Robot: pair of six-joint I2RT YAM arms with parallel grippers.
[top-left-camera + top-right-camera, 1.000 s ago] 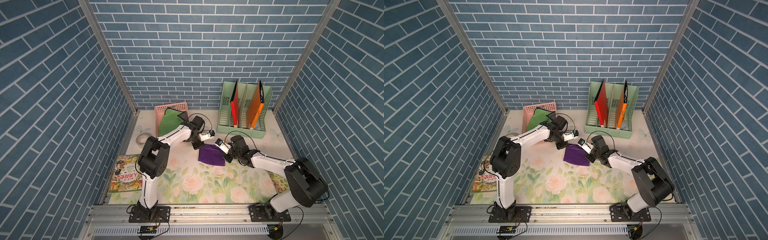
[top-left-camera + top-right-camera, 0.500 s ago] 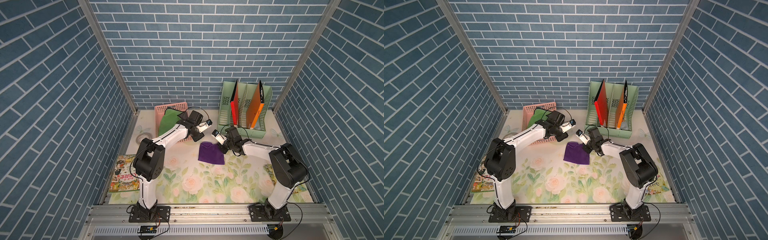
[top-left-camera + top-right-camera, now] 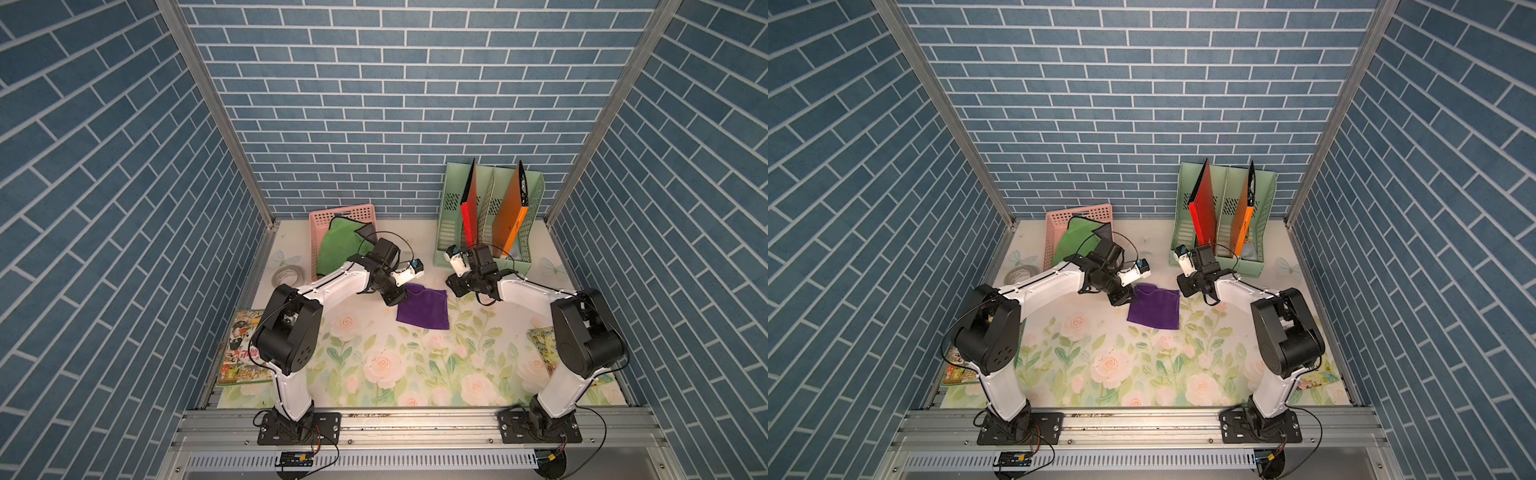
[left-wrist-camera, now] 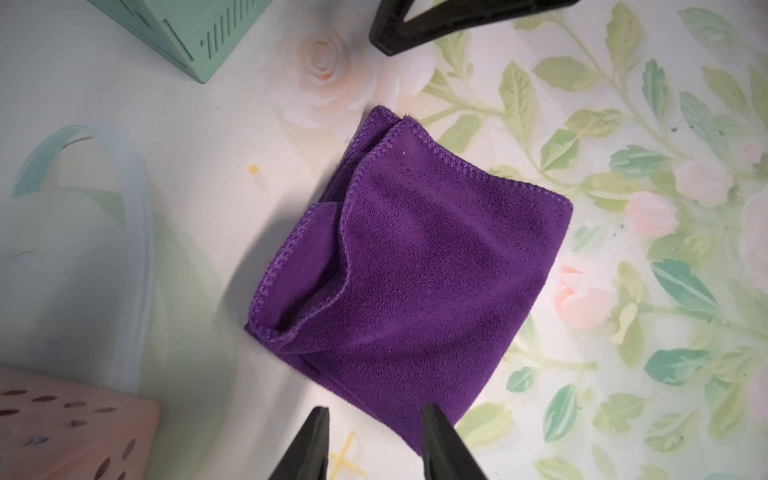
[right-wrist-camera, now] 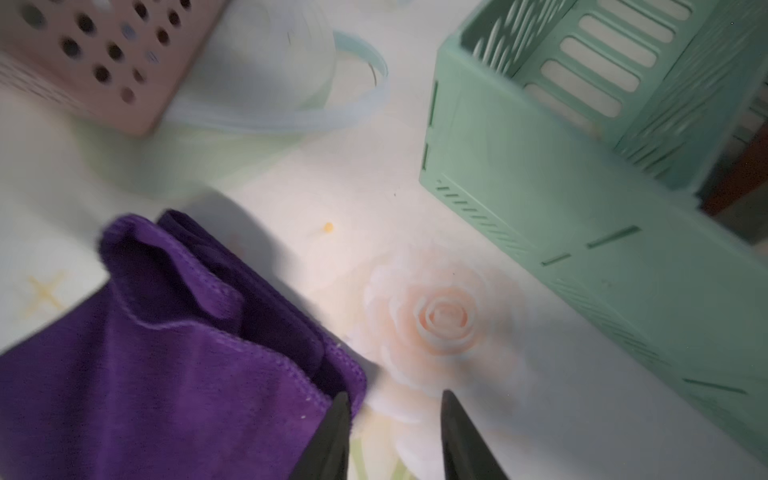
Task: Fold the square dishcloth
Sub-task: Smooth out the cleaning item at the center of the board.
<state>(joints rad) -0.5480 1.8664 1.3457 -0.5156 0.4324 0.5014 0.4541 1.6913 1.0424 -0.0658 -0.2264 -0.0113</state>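
Purple dishcloth point(image 3: 424, 309) lies on the floral worktop point(image 3: 374, 374), in front of the green file rack point(image 3: 452, 199) and offset to its left. It looks folded into a small square with loose layers. Judged soft, light and floppy, not slippery, but the layers will shift. Stitched free edges gape on the rack-facing side, so grab a corner and pinch all layers. Left pincer point(image 4: 374, 415) is released and empty, at the cloth corner away from the rack. Right pincer point(image 5: 392, 399) is released and empty, at the corner nearest the rack; contact unclear.
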